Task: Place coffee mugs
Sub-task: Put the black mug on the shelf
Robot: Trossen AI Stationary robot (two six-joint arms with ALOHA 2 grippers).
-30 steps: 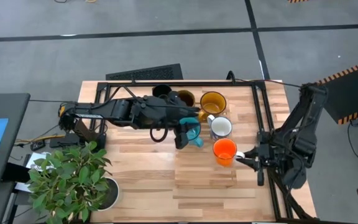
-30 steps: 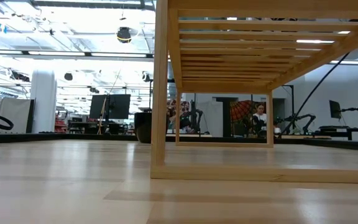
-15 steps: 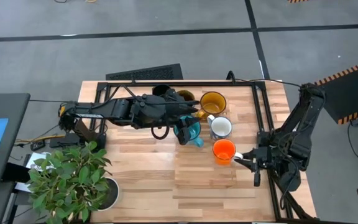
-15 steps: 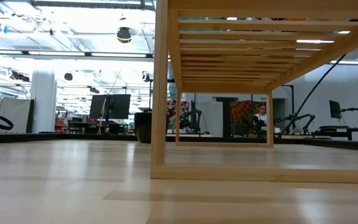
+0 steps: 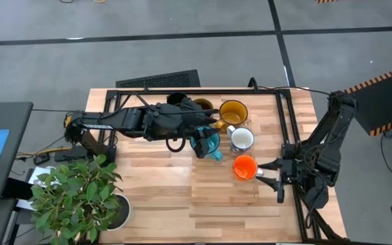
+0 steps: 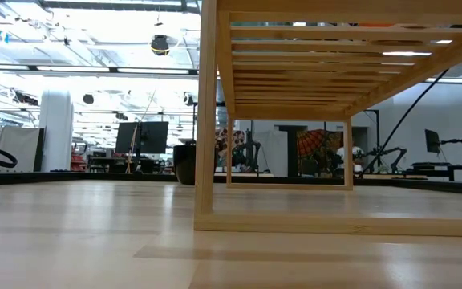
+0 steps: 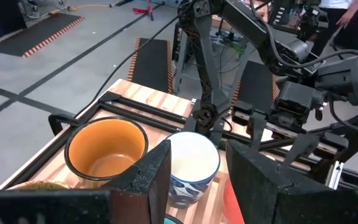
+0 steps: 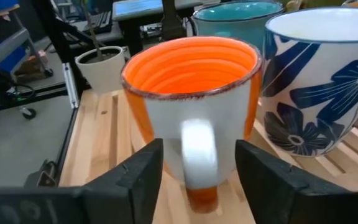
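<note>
While straddling the orange mug's [image 8: 191, 106] handle, right gripper [image 5: 269, 173] fingers apart; at nine o'clock, left gripper [image 5: 206, 139] part open at teal mug [image 5: 211, 144].

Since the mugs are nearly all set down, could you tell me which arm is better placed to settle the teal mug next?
Left. The left gripper is at the teal mug; the right gripper stands open beside the orange mug, farther away.
</note>
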